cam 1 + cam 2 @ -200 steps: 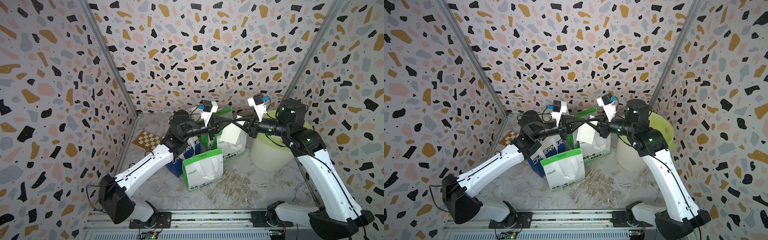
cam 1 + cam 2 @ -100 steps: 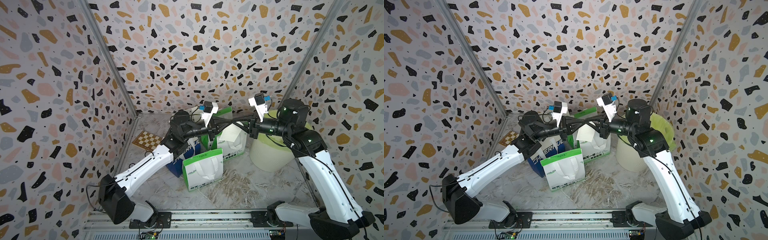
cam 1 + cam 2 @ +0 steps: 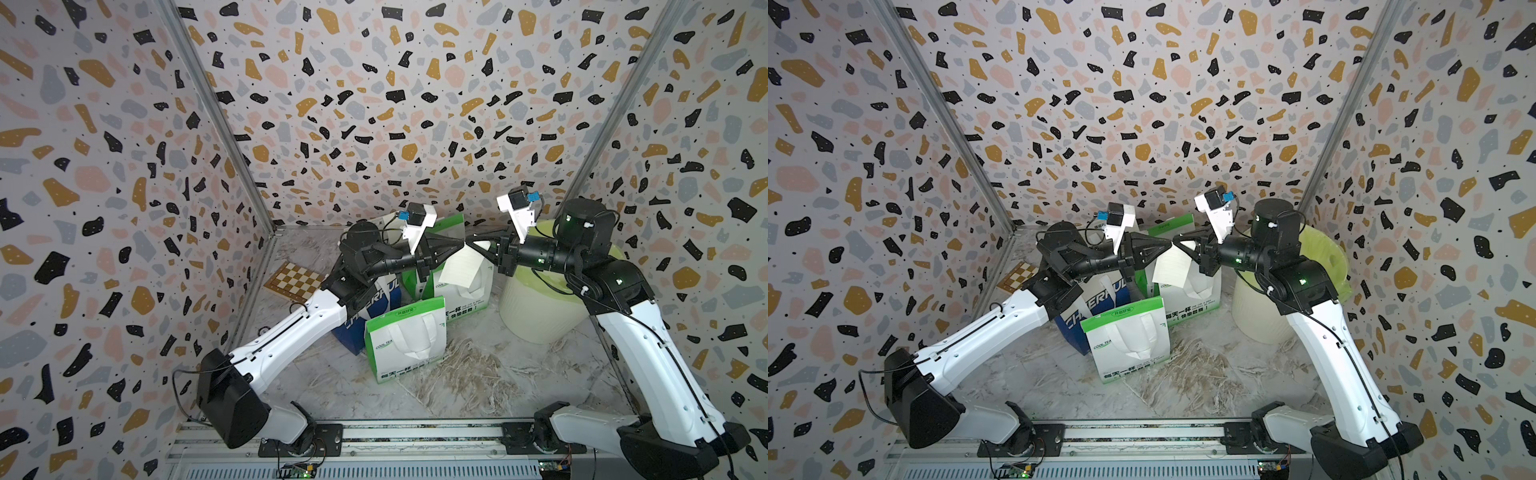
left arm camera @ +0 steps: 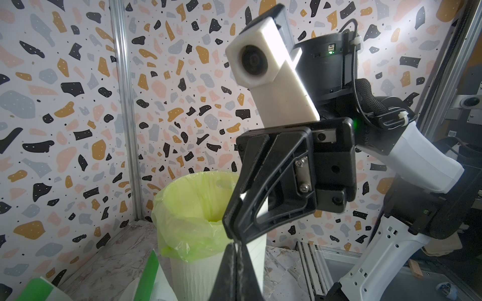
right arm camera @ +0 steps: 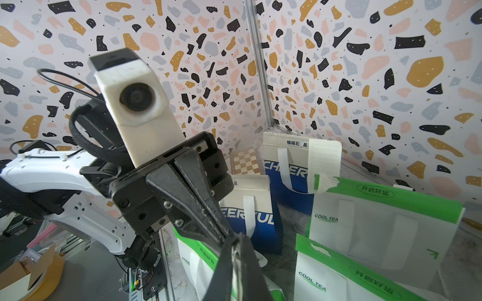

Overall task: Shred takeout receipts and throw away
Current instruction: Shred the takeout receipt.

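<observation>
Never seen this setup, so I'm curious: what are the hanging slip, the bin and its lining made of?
The takeout receipt looks like thin matte paper: cream-white, faint ruled lines, hanging limp. The trash bin is probably moulded plastic: cream, ribbed wall, dull finish. The bin liner seems thin translucent plastic film: yellow-green, crinkled, folded over the rim.

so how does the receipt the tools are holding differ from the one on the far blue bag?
The held receipt hangs in mid-air, tilted; the bag receipt sits upright against the blue bag. The left tool and right tool both pinch the held receipt's top; nothing touches the bag receipt. Both are pale ruled slips.
</observation>
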{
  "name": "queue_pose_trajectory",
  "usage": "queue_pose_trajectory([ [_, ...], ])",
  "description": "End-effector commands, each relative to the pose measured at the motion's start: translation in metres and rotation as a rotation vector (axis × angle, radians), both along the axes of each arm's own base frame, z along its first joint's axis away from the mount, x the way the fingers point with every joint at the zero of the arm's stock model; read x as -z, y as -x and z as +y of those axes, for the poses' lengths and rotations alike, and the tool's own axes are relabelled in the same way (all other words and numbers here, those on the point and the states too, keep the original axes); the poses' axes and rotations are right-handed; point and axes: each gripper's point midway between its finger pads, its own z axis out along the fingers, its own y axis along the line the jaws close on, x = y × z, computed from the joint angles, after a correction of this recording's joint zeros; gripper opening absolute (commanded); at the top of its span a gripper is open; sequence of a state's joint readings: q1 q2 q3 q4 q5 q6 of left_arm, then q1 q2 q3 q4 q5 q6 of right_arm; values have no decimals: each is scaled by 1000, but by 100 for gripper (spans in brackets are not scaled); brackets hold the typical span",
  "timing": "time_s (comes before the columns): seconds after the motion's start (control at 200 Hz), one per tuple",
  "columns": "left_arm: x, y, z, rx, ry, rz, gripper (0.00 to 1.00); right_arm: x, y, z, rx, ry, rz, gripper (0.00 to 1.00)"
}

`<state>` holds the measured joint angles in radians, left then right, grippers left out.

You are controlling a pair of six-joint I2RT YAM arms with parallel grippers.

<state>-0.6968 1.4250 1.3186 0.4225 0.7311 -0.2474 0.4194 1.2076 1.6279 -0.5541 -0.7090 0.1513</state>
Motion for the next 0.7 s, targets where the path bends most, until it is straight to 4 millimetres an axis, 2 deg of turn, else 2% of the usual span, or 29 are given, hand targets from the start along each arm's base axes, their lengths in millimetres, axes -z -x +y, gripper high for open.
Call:
queue_pose_trajectory([
  [0.0, -13, 9, 5, 3, 34, -48, 0, -4, 4, -1, 4, -5, -14, 9],
  [0.235, -10, 8, 4, 0, 29, -45, 0, -5, 8, 1, -23, -13, -10, 7],
  [0.33, -11, 8, 4, 0, 31, -46, 0, -5, 11, 4, -49, -24, -2, 0],
  [0.436, -10, 8, 4, -5, 25, -55, 0, -5, 15, 6, -76, -29, 18, 0],
  [0.521, -9, 12, 4, -23, 11, -122, 0, 7, -2, 0, 26, 5, 77, 0],
  [0.696, 0, 41, -2, -14, -40, -340, 0, 57, -50, -23, 303, 149, 258, 0],
])
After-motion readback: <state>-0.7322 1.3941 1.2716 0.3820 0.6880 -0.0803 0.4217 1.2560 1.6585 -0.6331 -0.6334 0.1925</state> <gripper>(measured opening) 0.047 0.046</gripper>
